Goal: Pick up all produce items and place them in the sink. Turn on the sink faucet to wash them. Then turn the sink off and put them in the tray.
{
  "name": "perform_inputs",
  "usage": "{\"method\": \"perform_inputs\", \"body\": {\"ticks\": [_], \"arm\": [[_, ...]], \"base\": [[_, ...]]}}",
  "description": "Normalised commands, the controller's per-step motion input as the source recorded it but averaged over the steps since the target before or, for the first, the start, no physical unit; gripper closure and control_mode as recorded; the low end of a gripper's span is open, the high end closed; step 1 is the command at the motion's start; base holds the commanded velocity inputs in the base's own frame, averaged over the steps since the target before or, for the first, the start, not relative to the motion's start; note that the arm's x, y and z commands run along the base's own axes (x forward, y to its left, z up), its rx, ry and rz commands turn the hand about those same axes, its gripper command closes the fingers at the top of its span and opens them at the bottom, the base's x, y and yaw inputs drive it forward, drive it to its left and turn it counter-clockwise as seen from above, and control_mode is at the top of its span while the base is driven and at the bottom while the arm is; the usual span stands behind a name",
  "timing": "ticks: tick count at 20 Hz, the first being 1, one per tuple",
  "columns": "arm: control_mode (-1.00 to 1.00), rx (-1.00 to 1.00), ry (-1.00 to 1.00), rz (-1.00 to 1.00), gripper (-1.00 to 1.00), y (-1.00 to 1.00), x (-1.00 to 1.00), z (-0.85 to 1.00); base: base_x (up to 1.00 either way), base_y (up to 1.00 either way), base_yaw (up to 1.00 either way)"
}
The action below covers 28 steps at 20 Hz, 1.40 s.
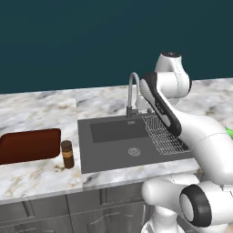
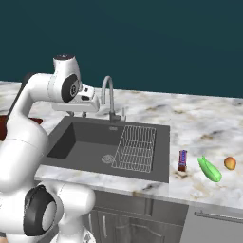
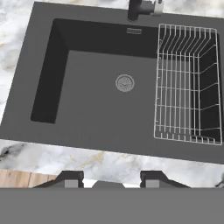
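Observation:
The green cucumber and the small orange fruit lie on the marble counter to the right of the sink. The basin is dark grey, with a round drain and nothing lying on its floor. Behind it arches the grey faucet. The reddish-brown tray sits on the counter left of the sink. My gripper hangs over the basin's front part, near the middle, pointing down. In the hand view the gripper is open with nothing between its fingertips.
A wire rack fills the right side of the basin. A brown jar stands between tray and sink. A small purple-red bar lies just left of the cucumber. Cabinet fronts run below the counter edge.

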Motion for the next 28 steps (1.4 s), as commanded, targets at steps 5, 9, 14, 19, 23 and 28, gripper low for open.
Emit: {"method": "perform_inputs", "body": {"ticks": [5,9,14,19,23,28], "arm": [[-1.0,0.02,0.0,0.05,-1.0,-0.3,-0.04,0.0],[-1.0,0.07,0.0,0.0,-1.0,-0.87,-0.28,0.0],[-1.0,0.06,0.05,0.0,-1.0,-1.0,-0.18,0.0],[-1.0,0.03,0.06,0.0,-1.0,-1.0,-0.03,-0.07],[-1.0,0.02,0.07,0.0,-1.0,-1.0,0.0,-0.09],[-1.0,0.03,0.07,0.0,-1.0,-1.0,0.0,-0.11]], "base": [[0.0,0.0,0.0],[0.0,0.0,0.0],[0.0,0.0,0.0],[0.0,0.0,0.0],[0.0,0.0,0.0],[0.0,0.0,0.0]]}}
